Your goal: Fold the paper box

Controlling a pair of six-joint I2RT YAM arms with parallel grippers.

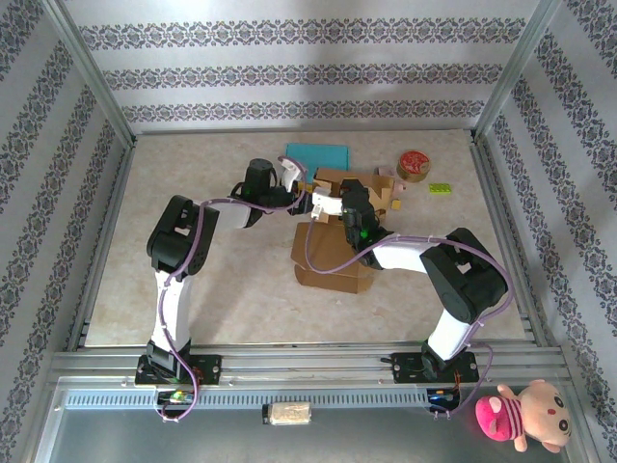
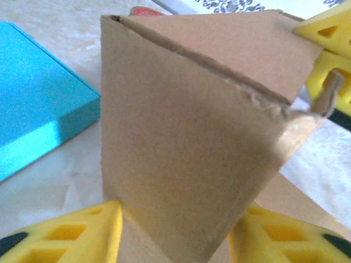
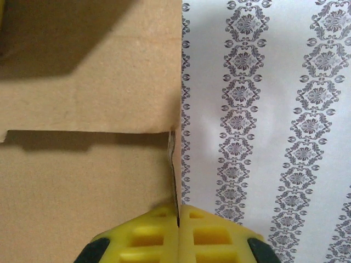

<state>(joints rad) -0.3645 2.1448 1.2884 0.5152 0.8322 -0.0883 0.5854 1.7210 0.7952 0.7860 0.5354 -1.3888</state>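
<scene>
White walls (image 1: pixel 289 77) papered with bands of grey ornamental pattern enclose a beige, marbled table (image 1: pixel 222 289). Silver metal posts (image 1: pixel 96 77) rise at the corners. Bright, even light falls across the back wall.

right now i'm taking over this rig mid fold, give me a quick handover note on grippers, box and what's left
Left gripper: fingers on either side of an upright flap of the paper box; cannot tell if they pinch it.
Right gripper: shut on a thin cardboard edge of the same box.
Box: mid-table, between the two grippers.
Done: at least one flap raised.
Left: the box is not yet a closed shape; remaining flaps to fold.
</scene>
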